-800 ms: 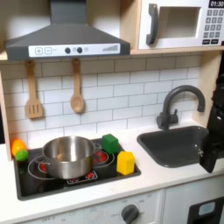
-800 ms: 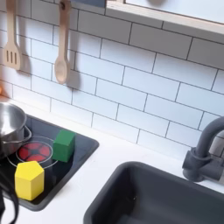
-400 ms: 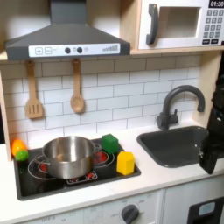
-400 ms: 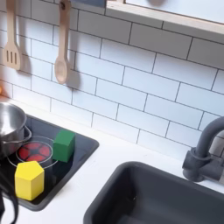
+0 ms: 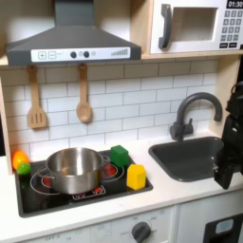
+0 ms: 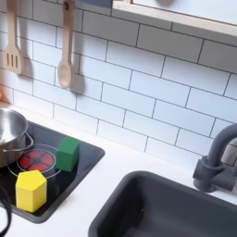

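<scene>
First exterior view: one pot (image 5: 74,168), two blocks; fingers (image 5: 228,176) state unclear.

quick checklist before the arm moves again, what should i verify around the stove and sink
1. Gripper state: cannot tell; it hangs at the first exterior view's right edge, over the sink's right side, jaws unclear.
2. Gripper load: cannot tell; nothing plainly seen in it.
3. Yellow block upright on the stove's front right corner, apart from the pot: ok.
4. Green block free, standing behind the yellow block, not touching it: ok.
5. Pot seated on the stove, upright: ok.
6. Sink basin and the faucet beside the arm: basin looks bare, ok; faucet stands close to the arm, not ok.
</scene>
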